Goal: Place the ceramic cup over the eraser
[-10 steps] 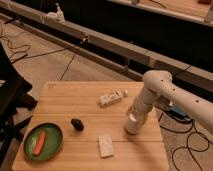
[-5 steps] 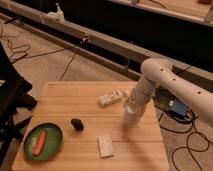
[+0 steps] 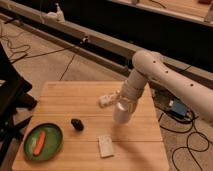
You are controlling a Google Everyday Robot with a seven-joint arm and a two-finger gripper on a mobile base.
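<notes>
- Ceramic cup (image 3: 122, 112) is held above the wooden counter where the other things lie.
- White arm (image 3: 150, 70) reaches down from the right.
- Green plate (image 3: 56, 150) at the front left corner holds an orange stick (image 3: 39, 142).
- The cup is right of centre, gripped from above by the claw (image 3: 125, 99).
- White bar (image 3: 107, 98) lies just left of the cup.
- White block (image 3: 105, 145) lies near the front edge.
- Black eraser (image 3: 77, 124) sits uncovered, between plate and cup, well apart from the cup.

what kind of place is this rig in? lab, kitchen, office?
Likely a robotics lab or workshop: loose cables across a bare floor, a wooden table of test props, a long dark bench behind. The pincer is above the table's right half, at the ceramic cup.
</notes>
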